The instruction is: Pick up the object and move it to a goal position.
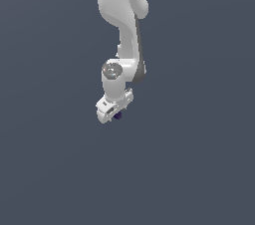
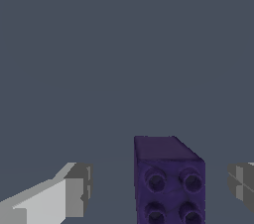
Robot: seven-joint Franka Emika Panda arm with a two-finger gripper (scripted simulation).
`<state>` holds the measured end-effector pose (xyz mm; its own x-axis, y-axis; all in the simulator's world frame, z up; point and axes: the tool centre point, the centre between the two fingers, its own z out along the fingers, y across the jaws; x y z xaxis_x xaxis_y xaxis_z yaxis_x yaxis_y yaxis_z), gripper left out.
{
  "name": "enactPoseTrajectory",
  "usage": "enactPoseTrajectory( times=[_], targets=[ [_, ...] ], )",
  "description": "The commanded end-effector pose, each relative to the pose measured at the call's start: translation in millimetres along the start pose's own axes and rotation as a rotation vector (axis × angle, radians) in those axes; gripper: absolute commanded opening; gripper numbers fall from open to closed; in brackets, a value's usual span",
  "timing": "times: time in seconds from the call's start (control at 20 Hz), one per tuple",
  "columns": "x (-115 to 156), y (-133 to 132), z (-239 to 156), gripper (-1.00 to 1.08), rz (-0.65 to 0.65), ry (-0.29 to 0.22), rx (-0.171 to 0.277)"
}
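The object is a tiny dark purple-blue toy brick with four round studs in view on the face toward the wrist camera. It sits on the grey floor between my two fingers. My gripper (image 2: 159,188) is open: one grey fingertip (image 2: 77,191) and the other (image 2: 242,183) each stand apart from the brick with a visible gap. In the exterior view the white gripper (image 1: 114,115) hangs low under the arm, and only a sliver of the brick (image 1: 118,116) peeks out beneath it.
A plain dark grey floor (image 1: 199,169) fills both views. The white arm (image 1: 122,15) comes down from the exterior view's top. No goal marker shows.
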<state>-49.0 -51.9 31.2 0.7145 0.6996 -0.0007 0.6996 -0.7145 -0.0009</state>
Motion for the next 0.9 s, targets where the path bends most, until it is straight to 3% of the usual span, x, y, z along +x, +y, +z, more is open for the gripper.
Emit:
enactPoseTrajectory(
  times=[0.0,0.15,0.2,0.85],
  targets=[
    [0.2,0.6,6.9,1.0,0.0,0.001,-0.001],
    [0.6,0.8,9.2,1.0,-0.001,0.001,-0.001],
    [0.6,0.8,9.2,-1.0,-0.001,0.001,-0.001],
    [1.2,2.5,7.0,-1.0,0.0,0.001,-0.001]
  ],
)
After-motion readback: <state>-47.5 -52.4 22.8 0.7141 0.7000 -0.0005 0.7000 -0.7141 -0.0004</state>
